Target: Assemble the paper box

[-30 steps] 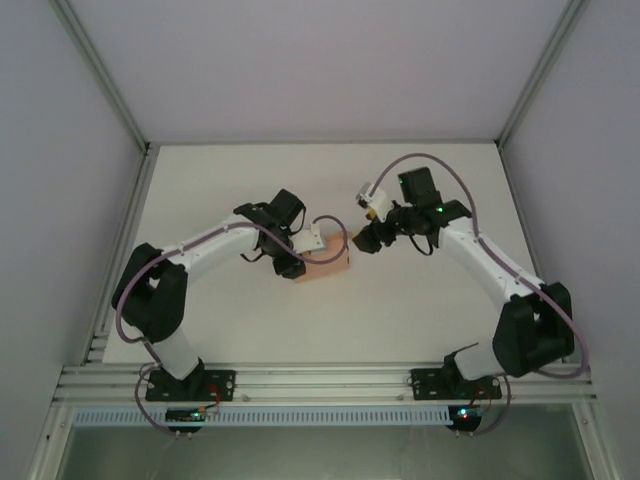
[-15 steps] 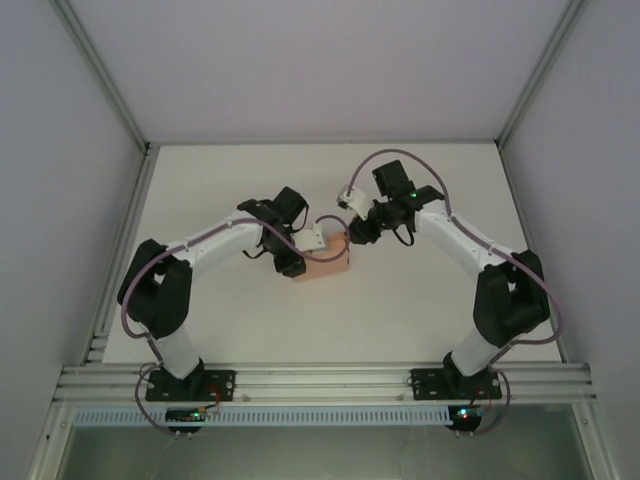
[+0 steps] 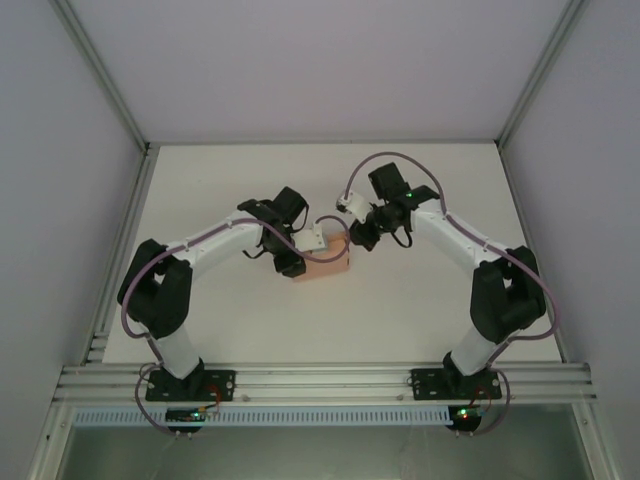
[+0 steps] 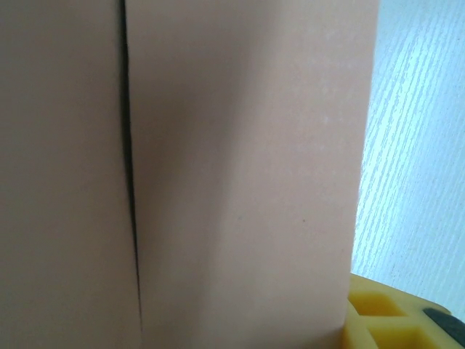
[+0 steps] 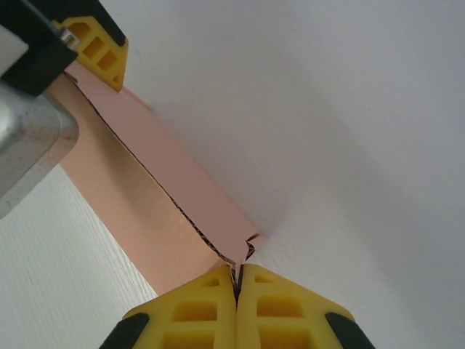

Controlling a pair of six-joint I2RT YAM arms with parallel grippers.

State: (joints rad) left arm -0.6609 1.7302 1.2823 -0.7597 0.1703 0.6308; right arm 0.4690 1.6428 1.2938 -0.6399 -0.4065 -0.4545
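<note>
The paper box (image 3: 332, 264), a small salmon-pink card box, stands mid-table. My left gripper (image 3: 306, 250) grips its left end; in the left wrist view the box wall (image 4: 247, 182) with a dark slit fills the frame, and one yellow fingertip (image 4: 389, 320) presses beside its edge. My right gripper (image 3: 351, 239) is at the box's upper right corner. In the right wrist view its yellow jaws (image 5: 235, 280) are pressed together on the thin corner of a card flap (image 5: 218, 218). The left gripper's yellow fingertip (image 5: 100, 45) shows at the box's far end.
The white table (image 3: 420, 300) is bordered by aluminium frame posts and grey walls on the left, right and back. The arm bases are bolted to a rail (image 3: 320, 382) at the near edge. Purple cables loop over both arms.
The right arm swung left to the box and its jaws closed on the box's corner flap. The left gripper and the box stayed where they were.
</note>
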